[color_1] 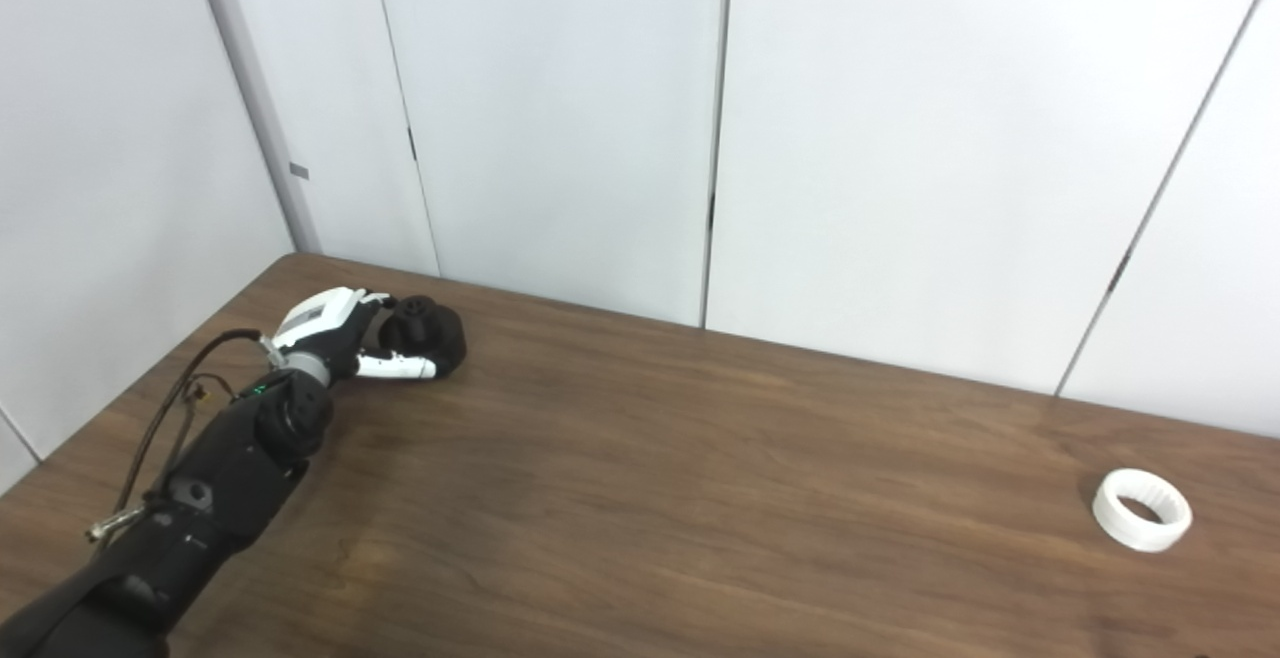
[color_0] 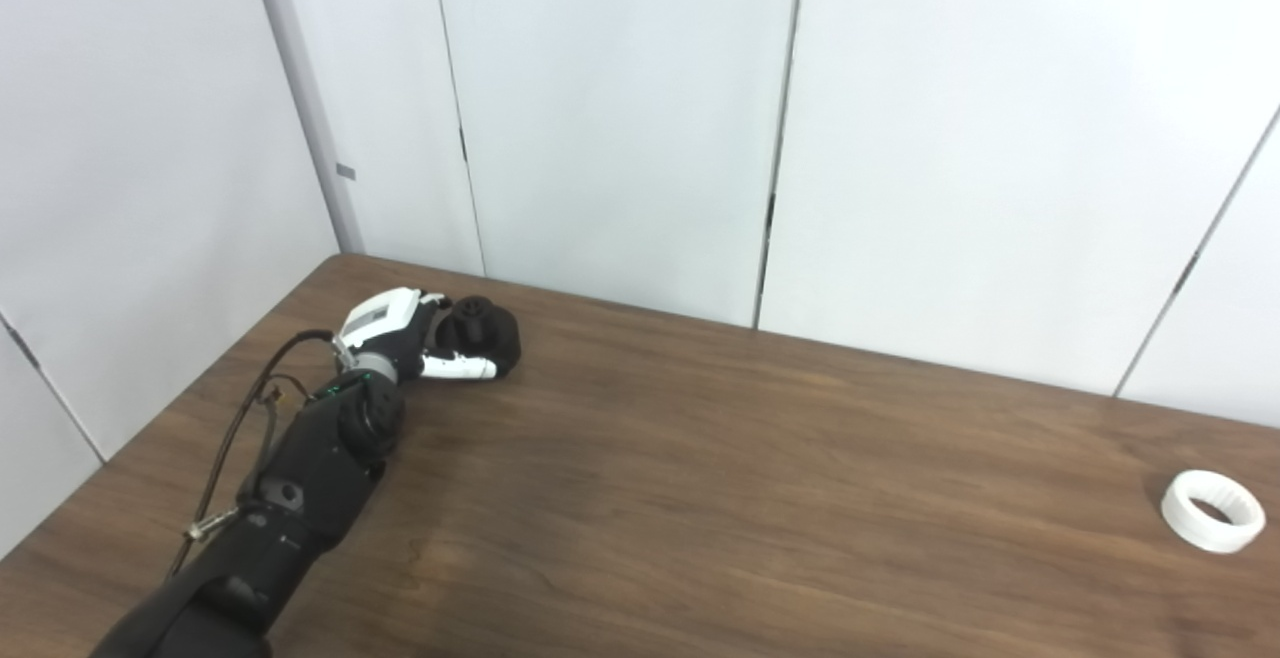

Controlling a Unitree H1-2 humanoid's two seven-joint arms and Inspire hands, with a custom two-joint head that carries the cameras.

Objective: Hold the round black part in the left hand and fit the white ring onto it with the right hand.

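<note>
The round black part (color_0: 486, 331) rests on the brown table (color_0: 760, 498) at the far left, near the back edge. My left hand (color_0: 405, 340) is at the part, with its thumb along the near side and its fingers around the far side; whether it grips is unclear. The same hand (color_1: 345, 336) and part (color_1: 428, 334) show in the right eye view. The white ring (color_0: 1212, 509) lies flat on the table at the far right, also in the right eye view (color_1: 1141, 509). My right hand is not in view.
White wall panels (color_0: 620, 118) stand close behind the table's back edge and along its left side. A black cable (color_0: 240, 418) loops beside my left forearm.
</note>
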